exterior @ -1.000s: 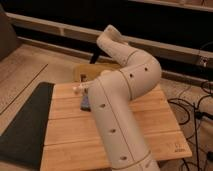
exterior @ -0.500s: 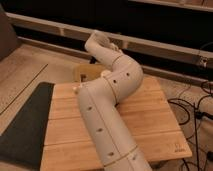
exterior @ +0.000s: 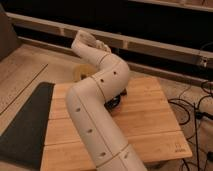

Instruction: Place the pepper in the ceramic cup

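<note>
My white arm (exterior: 95, 100) rises from the bottom of the view, bends over the wooden table (exterior: 150, 115) and reaches back toward the far left. Its own links hide my gripper, which is shut. A dark shape (exterior: 116, 99) peeks out below the arm's bend, and I cannot tell what it is. The pepper and the ceramic cup are hidden behind the arm or out of view.
A round tan object (exterior: 79, 74) sits at the table's far edge, behind the arm. A dark mat (exterior: 25, 125) lies on the floor left of the table. Cables (exterior: 197, 107) trail on the floor to the right. A dark wall with ledges runs along the back.
The arm has swung, its upper link leaning further left and its bend shifting toward the table's middle. The small blue item seen by the arm a second ago is now covered.
</note>
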